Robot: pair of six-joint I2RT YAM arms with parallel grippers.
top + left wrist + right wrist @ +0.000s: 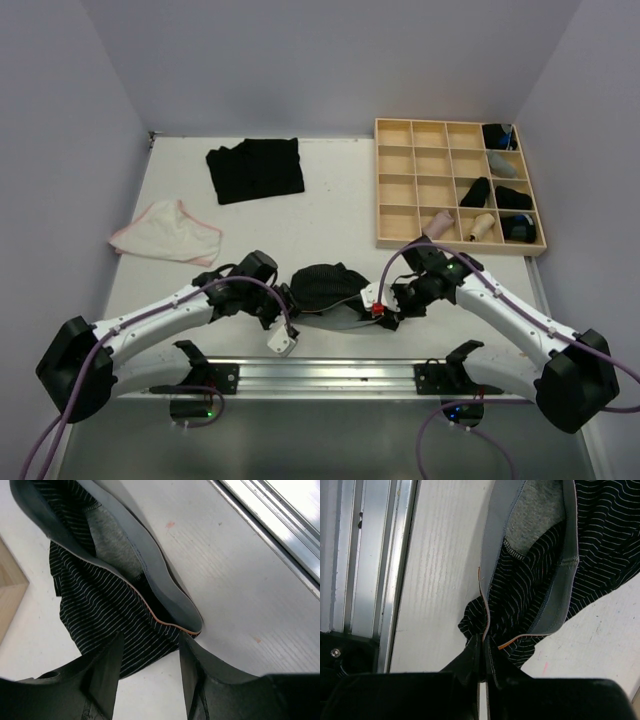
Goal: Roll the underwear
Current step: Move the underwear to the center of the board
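The white table [340, 215] shows a faint grain. Far right sits a pale wooden tray [378, 180] of square cells; the small rolls [476, 191] in it are black, grey, beige and pinkish. A folded black pile [255, 170] and whitish briefs [168, 233] with pink edging lie far left. Near the front, the thin-striped black underwear [325, 285] with its smooth grey waistband is bunched between the arms. The right gripper [481, 647] pinches its waistband, while the left gripper [150, 642] stands apart around a corner.

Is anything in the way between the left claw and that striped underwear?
Nothing visible is in the way. The left gripper is open, and the edge of the striped underwear reaches in between its fingers. The right gripper is shut on the cloth at its grey waistband.
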